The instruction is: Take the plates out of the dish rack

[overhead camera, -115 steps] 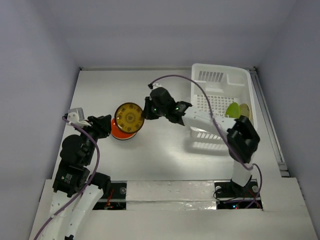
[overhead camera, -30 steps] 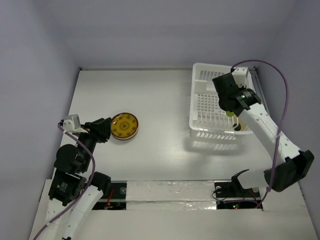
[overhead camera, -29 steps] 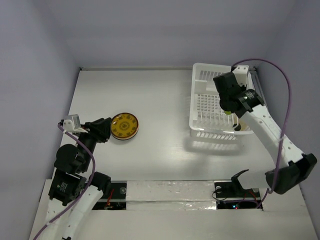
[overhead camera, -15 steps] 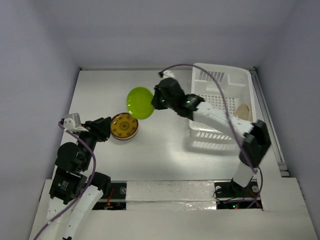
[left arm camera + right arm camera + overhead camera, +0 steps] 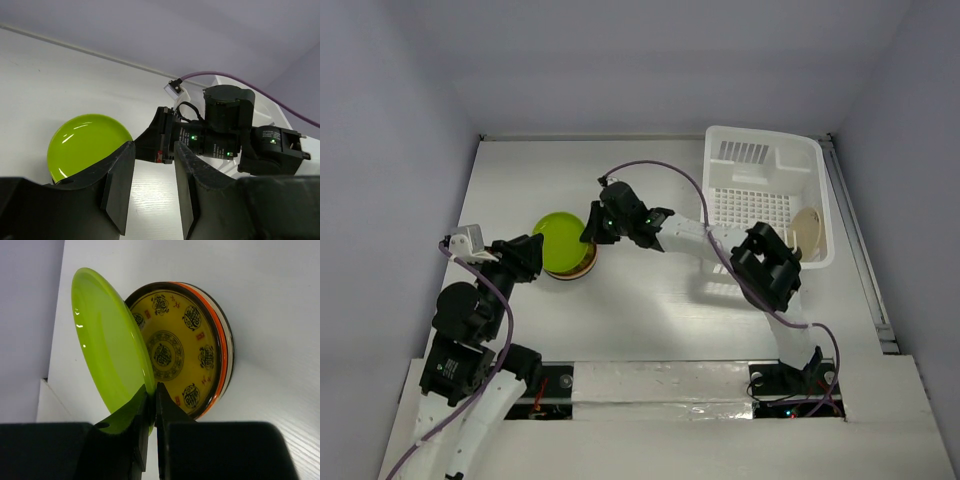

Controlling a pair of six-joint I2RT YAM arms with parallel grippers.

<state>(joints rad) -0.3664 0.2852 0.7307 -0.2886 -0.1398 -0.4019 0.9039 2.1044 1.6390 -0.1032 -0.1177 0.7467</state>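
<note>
My right gripper (image 5: 590, 228) (image 5: 153, 390) is shut on the rim of a lime-green plate (image 5: 560, 242) (image 5: 107, 355) (image 5: 85, 145). The plate hangs tilted just over a yellow patterned plate (image 5: 185, 350) that lies on an orange-rimmed one (image 5: 224, 357) at the table's left. The white dish rack (image 5: 760, 150) stands at the back right, with a beige plate (image 5: 807, 228) leaning upright against its right wall. My left gripper (image 5: 533, 252) (image 5: 153, 147) stands open just left of the stack, with nothing between its fingers.
The right arm stretches across the table's middle from the rack side, its purple cable (image 5: 660, 170) looping above it. Grey walls close the table on three sides. The left arm's base sits at the near left.
The right gripper took the green plate out of the rack, carried it left across the table and lowered it over the stacked plates. The left arm has stayed put.
</note>
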